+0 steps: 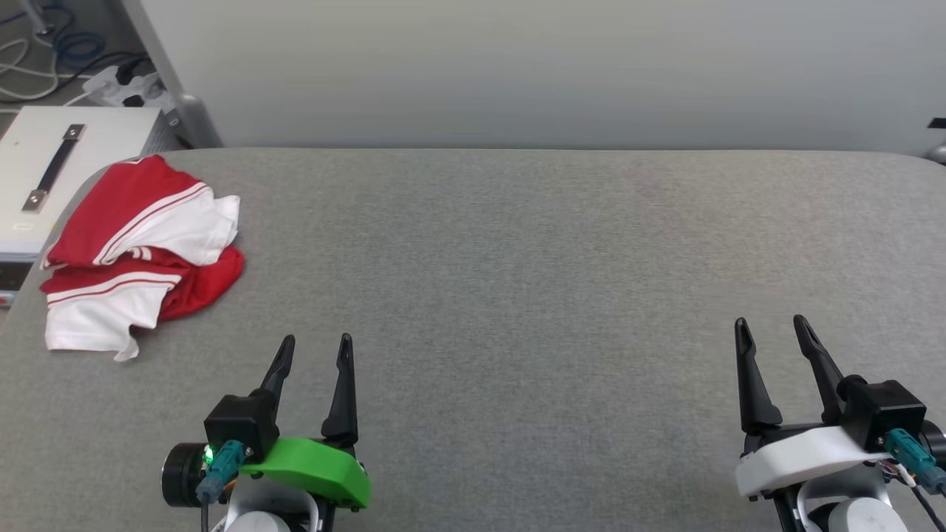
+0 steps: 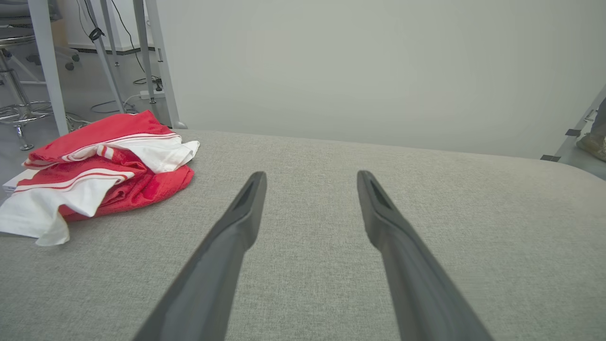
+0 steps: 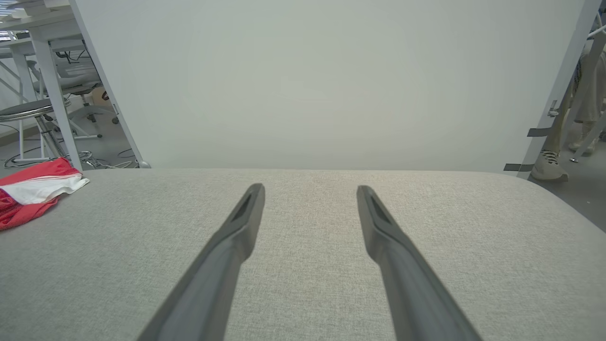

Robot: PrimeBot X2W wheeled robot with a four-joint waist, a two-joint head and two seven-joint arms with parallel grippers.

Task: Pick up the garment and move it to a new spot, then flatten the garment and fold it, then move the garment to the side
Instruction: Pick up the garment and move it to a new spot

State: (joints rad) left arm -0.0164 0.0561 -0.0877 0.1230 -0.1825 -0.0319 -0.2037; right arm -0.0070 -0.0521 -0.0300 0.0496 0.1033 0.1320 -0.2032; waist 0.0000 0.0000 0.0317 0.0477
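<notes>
The garment (image 1: 137,247) is a crumpled red and white heap with striped trim at the far left of the grey table (image 1: 517,258), close to its left edge. In the left wrist view the garment (image 2: 99,170) lies ahead and to the left of the fingers. Its edge shows at the far left as the garment (image 3: 33,189) in the right wrist view. My left gripper (image 1: 316,346) stands open at the lower left, nearer to me and to the right of the heap, holding nothing. My right gripper (image 1: 770,325) stands open and empty at the lower right.
A white case with a black handle (image 1: 52,170) sits beyond the table's left edge, with cables (image 1: 44,59) on the floor behind it. A pale wall panel (image 1: 517,74) rises behind the table. Desk legs and a stool (image 2: 19,94) stand far left. A person's shoe (image 3: 549,168) shows past the right corner.
</notes>
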